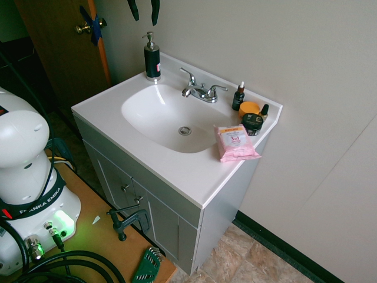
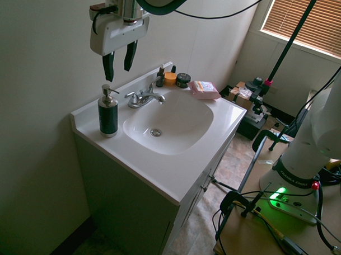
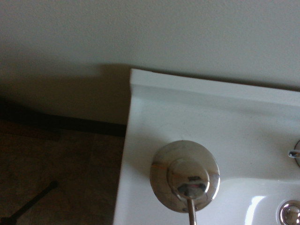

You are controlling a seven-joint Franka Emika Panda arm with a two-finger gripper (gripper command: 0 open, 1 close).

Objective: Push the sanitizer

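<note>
Above the back corner of the vanity, the gripper (image 2: 119,63) hung with its two dark fingers (image 2: 108,66) spread apart, holding and touching nothing. Directly beneath it, well clear, stood the sanitizer (image 2: 108,112), upright on the white countertop (image 2: 158,166) between the basin (image 2: 168,124) and the wall; the wrist view looked straight down on its silver pump head (image 3: 185,177). That alignment, I judged, prepared a descent beside the bottle for a sideways push.

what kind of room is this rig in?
Most likely a bathroom: a white vanity sink with a chrome faucet, the sanitizer at its back corner, and toiletries such as a pink wipes pack.
</note>
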